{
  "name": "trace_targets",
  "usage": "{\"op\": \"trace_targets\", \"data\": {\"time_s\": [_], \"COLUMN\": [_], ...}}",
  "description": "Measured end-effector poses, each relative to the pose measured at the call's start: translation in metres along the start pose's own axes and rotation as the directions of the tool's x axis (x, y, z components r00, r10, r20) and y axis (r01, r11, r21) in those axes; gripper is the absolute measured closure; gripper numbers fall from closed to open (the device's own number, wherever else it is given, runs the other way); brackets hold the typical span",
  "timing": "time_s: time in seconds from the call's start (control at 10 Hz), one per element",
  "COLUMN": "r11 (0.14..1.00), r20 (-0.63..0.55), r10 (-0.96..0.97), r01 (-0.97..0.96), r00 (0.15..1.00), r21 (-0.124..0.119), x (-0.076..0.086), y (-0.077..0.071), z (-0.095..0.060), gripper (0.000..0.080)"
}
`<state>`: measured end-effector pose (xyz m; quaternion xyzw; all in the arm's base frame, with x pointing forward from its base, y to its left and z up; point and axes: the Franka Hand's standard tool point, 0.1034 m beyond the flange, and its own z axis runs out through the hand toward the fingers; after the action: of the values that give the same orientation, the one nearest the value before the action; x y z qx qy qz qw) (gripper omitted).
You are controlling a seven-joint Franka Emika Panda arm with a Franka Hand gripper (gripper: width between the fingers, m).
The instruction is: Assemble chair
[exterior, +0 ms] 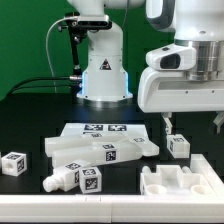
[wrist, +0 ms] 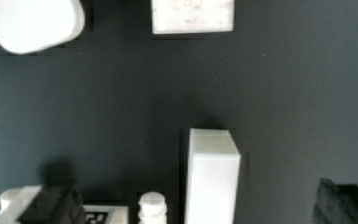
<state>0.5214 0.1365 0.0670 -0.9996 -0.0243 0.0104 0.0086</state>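
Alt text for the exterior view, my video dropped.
The robot's open tool hangs above loose white chair parts on a black table, holding nothing. A tagged cube sits near it. Another cube lies at the exterior view's left.

A green wall [exterior: 25, 40] fills the upper left of the exterior view and shows again in the upper middle. Under it, a black table [exterior: 25, 125] runs across the whole lower part. In the wrist view the table top looks dark grey and smooth.
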Motion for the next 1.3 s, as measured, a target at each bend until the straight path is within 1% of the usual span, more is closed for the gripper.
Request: {"op": "trace_targets", "data": {"time_s": [0.3,0.4,0.5,0.6,0.8,0.9,1.0,1.1,1.2,1.3], "r11": [1.000,1.000,0.997,0.993,0.993,0.991,0.992,0.995,0.995,0.994], "r20": [0.002,0.025,0.040,0.034,0.050,0.130,0.261,0.368,0.435,0.463], "r10": [-0.002,-0.021,-0.073,-0.112,-0.113,-0.125,-0.107,-0.077,-0.054,-0.045], "r01": [0.002,0.021,0.074,0.113,0.114,0.129,0.119,0.096,0.086,0.085], "r00": [1.000,0.999,0.997,0.993,0.992,0.984,0.959,0.927,0.899,0.885], "r21": [-0.001,-0.011,-0.022,-0.016,-0.018,-0.021,-0.032,-0.035,-0.054,-0.065], "x": [0.000,-0.004,0.000,0.004,0.002,-0.006,-0.009,-0.007,-0.009,-0.015], "y": [0.000,-0.004,-0.011,-0.012,-0.011,-0.004,0.002,0.002,0.002,-0.004], "z": [0.001,0.002,0.001,0.000,0.002,0.004,0.001,0.001,0.002,0.002], "gripper": [0.0150,0.0150,0.0150,0.0150,0.0150,0.0150,0.0150,0.0150,0.0150,0.0150]}}
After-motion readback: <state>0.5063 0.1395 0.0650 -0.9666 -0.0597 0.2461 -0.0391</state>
